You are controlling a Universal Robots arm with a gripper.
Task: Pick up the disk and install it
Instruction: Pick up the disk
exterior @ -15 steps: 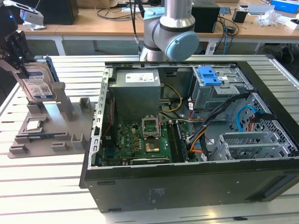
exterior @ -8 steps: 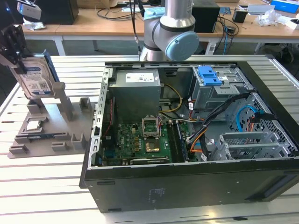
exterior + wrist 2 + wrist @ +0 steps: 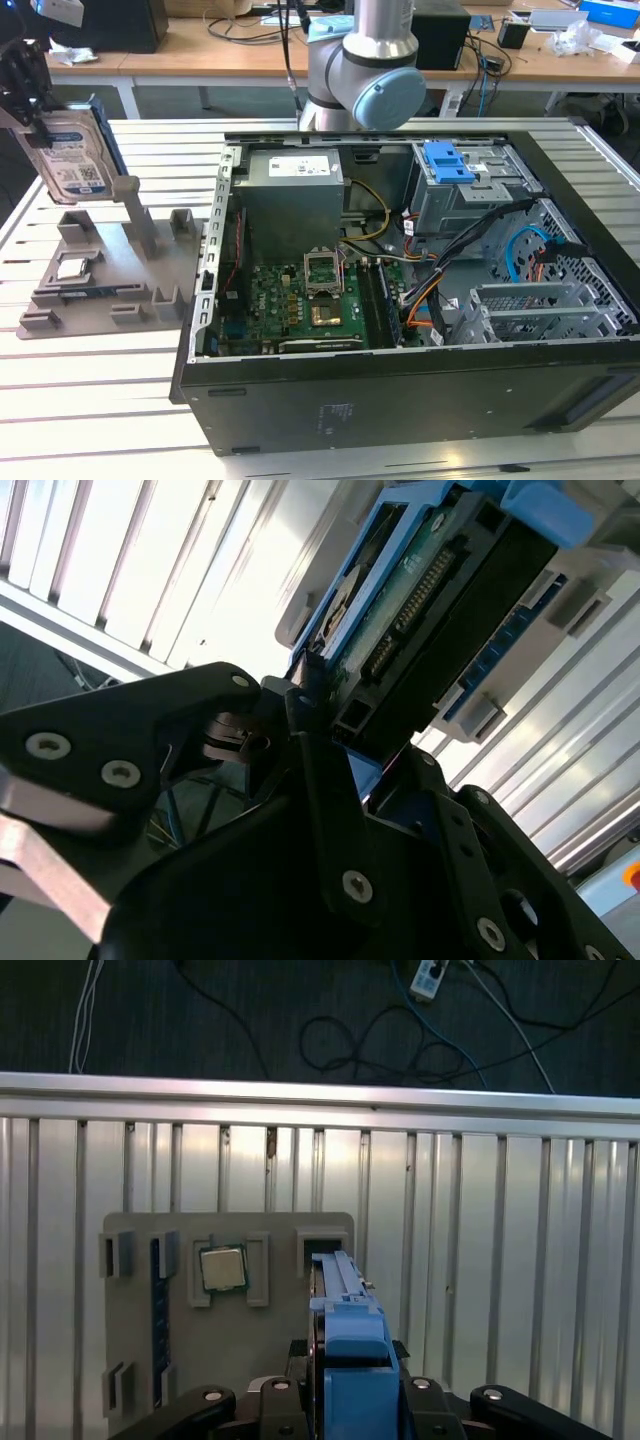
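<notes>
The disk (image 3: 72, 160) hangs tilted at the exterior view's far left, its white-and-blue label facing the camera. My black gripper (image 3: 33, 120) is shut on its upper end. The disk's lower edge is close to the slanted support of the grey holder (image 3: 100, 275); I cannot tell whether they touch. In the second wrist view the fingers (image 3: 320, 780) clamp the disk (image 3: 420, 590), whose green circuit board and blue rail show. In the first wrist view the disk (image 3: 350, 1330) is edge-on, blue rail up, above the grey holder (image 3: 130, 1340).
A small silver processor chip (image 3: 72, 267) (image 3: 222, 1268) lies in the holder. The open computer case (image 3: 400, 395) lies at the exterior view's right, with a drive bay with a blue latch (image 3: 448, 160), a power-supply box (image 3: 290, 190) and a motherboard (image 3: 300, 300). The arm's base (image 3: 365, 70) stands behind.
</notes>
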